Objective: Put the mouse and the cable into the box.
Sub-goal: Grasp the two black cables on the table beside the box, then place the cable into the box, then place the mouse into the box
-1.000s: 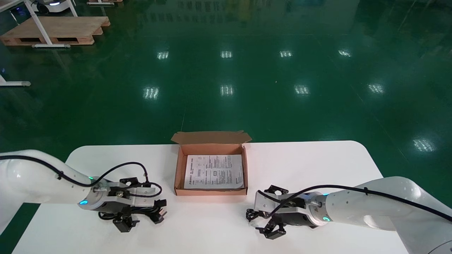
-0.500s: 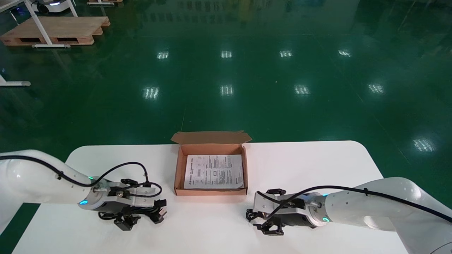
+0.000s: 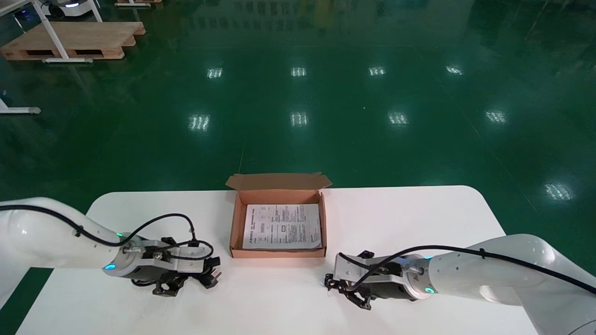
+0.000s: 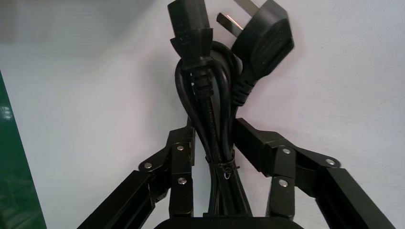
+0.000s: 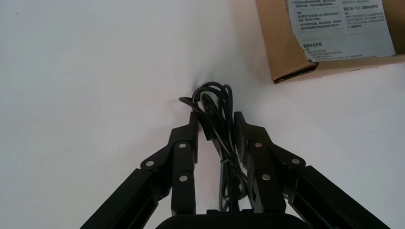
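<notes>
Left tool (image 3: 185, 278): clenched on a black power cord (image 4: 210, 95), which is folded into a bundle and tied with a thin twist tie (image 4: 224, 168). The bundle is pinched between both fingers (image 4: 183, 157), and the plug (image 4: 262, 38) and the connector end (image 4: 188, 26) stick out past the fingertips. The tool is held low over the table (image 3: 409, 218), at the near left, well apart from the box (image 3: 278, 253).

Right tool (image 3: 347, 289): clenched on a thin black cable (image 5: 216, 98) (a small coiled bundle, loops poking out beyond the fingertips). It is positioned low at the table, near the box's front right corner but not touching it.

The box is seen at the middle of the table, lid flap (image 3: 278, 180) folded back on the far side. A printed paper sheet (image 3: 282, 225) is laid flat inside and covers most of the bottom.

Both the cord and the cable are outside the box, on the near side of it, one at each tool. Whether either bundle is lifted off the table cannot be told.
</notes>
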Tool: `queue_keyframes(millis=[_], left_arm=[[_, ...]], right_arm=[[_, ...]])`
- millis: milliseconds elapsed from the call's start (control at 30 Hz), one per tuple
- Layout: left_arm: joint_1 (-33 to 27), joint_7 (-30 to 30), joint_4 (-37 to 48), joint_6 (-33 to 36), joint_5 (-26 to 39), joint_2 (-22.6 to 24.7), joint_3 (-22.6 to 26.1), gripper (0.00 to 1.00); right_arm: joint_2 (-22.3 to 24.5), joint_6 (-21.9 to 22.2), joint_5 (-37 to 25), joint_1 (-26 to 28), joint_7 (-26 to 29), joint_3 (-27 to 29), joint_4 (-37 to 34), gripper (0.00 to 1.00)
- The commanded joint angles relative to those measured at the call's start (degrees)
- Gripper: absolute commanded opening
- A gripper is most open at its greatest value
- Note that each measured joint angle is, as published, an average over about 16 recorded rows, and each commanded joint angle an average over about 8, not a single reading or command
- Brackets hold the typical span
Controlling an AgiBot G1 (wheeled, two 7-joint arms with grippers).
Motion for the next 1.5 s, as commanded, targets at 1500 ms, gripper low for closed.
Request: queue_keyframes(millis=[1500], left_arm=[[-3.72, 2.00, -4.10, -13.12, -14.46, 9.98, 4.13, 0.00]], right_arm=[[9.42, 10.32, -2.57, 18.51, 5.21, 4.08, 14.84, 0.00]])
